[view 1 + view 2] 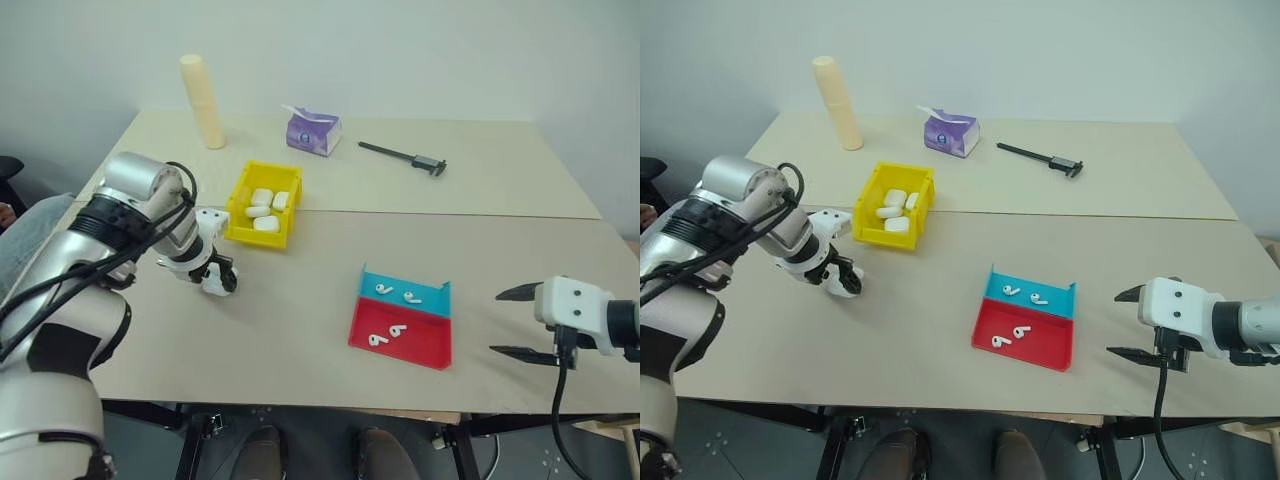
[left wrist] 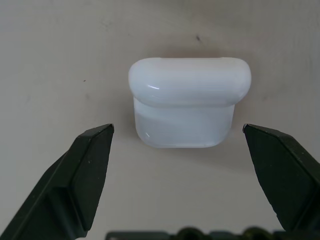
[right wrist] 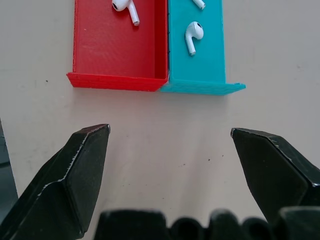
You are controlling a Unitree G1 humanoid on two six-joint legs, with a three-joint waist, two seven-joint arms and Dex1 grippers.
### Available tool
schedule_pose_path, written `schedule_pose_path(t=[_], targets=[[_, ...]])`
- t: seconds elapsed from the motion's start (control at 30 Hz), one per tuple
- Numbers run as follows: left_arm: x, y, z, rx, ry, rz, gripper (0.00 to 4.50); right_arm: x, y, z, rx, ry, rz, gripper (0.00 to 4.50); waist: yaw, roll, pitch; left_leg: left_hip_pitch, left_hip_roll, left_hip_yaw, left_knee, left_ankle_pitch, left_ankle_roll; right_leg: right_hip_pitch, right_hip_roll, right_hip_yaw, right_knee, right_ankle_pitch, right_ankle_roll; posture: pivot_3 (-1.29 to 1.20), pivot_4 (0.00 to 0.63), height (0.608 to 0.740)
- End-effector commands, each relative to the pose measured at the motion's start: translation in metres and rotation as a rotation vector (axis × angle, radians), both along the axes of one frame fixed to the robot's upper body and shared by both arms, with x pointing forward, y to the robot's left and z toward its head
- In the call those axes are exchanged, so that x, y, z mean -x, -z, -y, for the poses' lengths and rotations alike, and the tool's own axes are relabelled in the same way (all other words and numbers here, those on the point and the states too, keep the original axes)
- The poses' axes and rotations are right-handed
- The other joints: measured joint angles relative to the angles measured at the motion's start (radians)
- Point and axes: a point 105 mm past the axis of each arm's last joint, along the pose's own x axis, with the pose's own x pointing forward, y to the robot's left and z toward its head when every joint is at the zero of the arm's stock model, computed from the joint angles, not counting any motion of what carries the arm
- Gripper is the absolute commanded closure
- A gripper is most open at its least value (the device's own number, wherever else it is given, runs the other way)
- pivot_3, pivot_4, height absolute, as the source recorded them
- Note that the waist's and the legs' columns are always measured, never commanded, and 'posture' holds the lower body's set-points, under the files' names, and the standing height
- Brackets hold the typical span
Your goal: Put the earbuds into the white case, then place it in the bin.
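Left wrist view puts us right over the white case (image 2: 189, 101) on the surface, left gripper (image 2: 177, 145) jaws spread wide either side, gripping nothing; beside it, the bin (image 1: 263, 204) waits; rightward, earbuds (image 1: 388, 333) sit in their tray (image 1: 440, 354), right gripper (image 1: 520, 322) released, empty

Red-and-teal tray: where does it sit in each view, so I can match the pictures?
Left eye view: tray right of centre, toward the near edge of the table.
Right eye view: same spot, slightly nearer centre.
Right wrist view: just beyond the right gripper, red and teal halves side by side.
Left wrist view: faces a white case on the table.
Shared landmark: the earbuds lying in the tray.
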Motion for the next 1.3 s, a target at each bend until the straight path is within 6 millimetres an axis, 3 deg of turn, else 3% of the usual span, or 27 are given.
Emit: schedule_pose_path(t=[0.03,0.5,0.6,0.7,0.83,1.0,1.13,1.3], targets=[[-0.003,-0.005,0.0,0.023,-0.02,0.012,0.0,-0.001,-0.008,0.001,0.012,0.011,0.038,0.03,0.0,0.0,0.0,0.0,0.0,0.0,0.0,0.0,0.0,0.0,0.0,0.0,0.0,0.0,0.0,0.0,0.15,0.74],[-0.005,0.004,0.003,-0.002,0.001,0.001,0.0,0.005,0.0,0.006,0.056,0.041,0.025,0.03,-0.001,0.0,0.0,0.0,0.0,0.0,0.0,0.0,0.0,0.0,0.0,0.0,0.0,0.0,0.0,0.0,0.15,0.74],[-0.005,0.009,-0.002,-0.019,-0.014,0.0,0.63,0.005,0.001,0.007,0.054,0.047,0.032,0.0,-0.001,0.0,0.0,0.0,0.0,0.0,0.0,0.0,0.0,0.0,0.0,0.0,0.0,0.0,0.0,0.0,0.15,0.74],[-0.005,0.012,-0.006,-0.029,-0.033,-0.002,1.61,0.005,0.002,0.006,0.054,0.046,0.029,0.0,-0.001,0.0,0.0,0.0,0.0,0.0,0.0,0.0,0.0,0.0,0.0,0.0,0.0,0.0,0.0,0.0,0.15,0.74],[-0.006,0.01,-0.004,0.0,-0.047,-0.01,1.74,0.005,0.002,0.006,0.052,0.049,0.025,0.0,-0.001,0.0,0.0,0.001,0.0,0.0,0.0,0.0,0.0,0.001,0.0,0.0,0.001,0.0,0.0,0.0,0.15,0.74],[-0.01,-0.005,0.004,-0.005,0.041,0.088,1.74,0.003,0.001,0.005,0.057,0.049,0.035,0.0,-0.001,0.0,0.0,0.0,0.0,-0.001,0.0,0.0,0.0,0.001,0.0,0.0,0.0,0.0,0.0,0.0,0.15,0.74],[-0.017,-0.034,0.009,0.029,0.076,0.209,1.74,0.0,-0.005,0.004,0.062,0.042,0.054,0.0,-0.001,0.0,0.0,0.0,0.0,-0.001,0.0,0.0,0.0,0.0,0.0,0.0,0.0,0.0,0.0,0.0,0.15,0.74],[0.001,-0.072,0.036,0.191,0.296,0.396,1.74,-0.005,-0.024,-0.003,0.063,0.015,0.093,0.0,-0.008,0.0,0.0,0.0,0.0,-0.002,0.0,0.0,0.0,-0.002,0.0,0.002,0.002,0.0,0.0,0.0,0.15,0.74]])
